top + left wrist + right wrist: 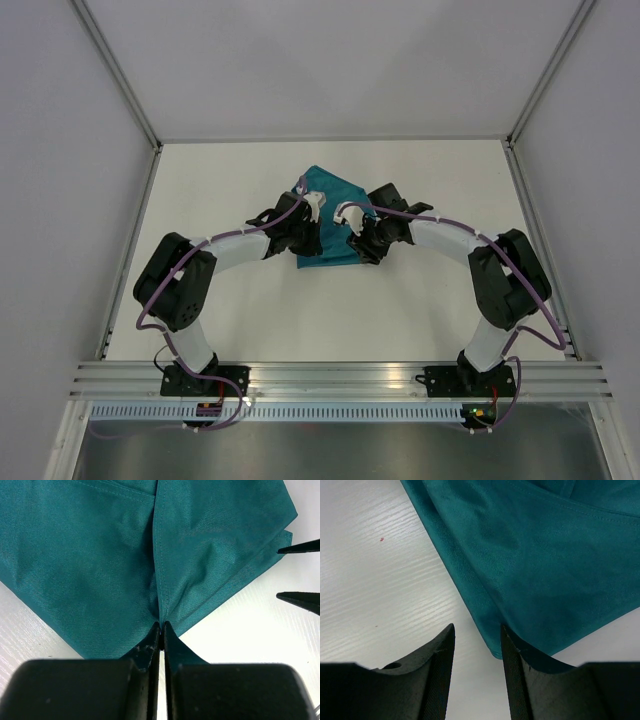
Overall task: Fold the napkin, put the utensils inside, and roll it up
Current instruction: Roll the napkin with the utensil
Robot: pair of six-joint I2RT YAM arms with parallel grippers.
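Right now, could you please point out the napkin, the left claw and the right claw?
napkin (333, 195), top view, bare teal cloth near its middle.
left claw (161, 625), left wrist view, where its shut tips pinch the napkin.
right claw (477, 627), right wrist view, gap between open tips.

Bright, even light falls from above; shadows on the white desk (400, 310) are soft and faint. Both wrist views show the napkin (100, 555) weave sharply.

No writing, label or number is readable in any view.
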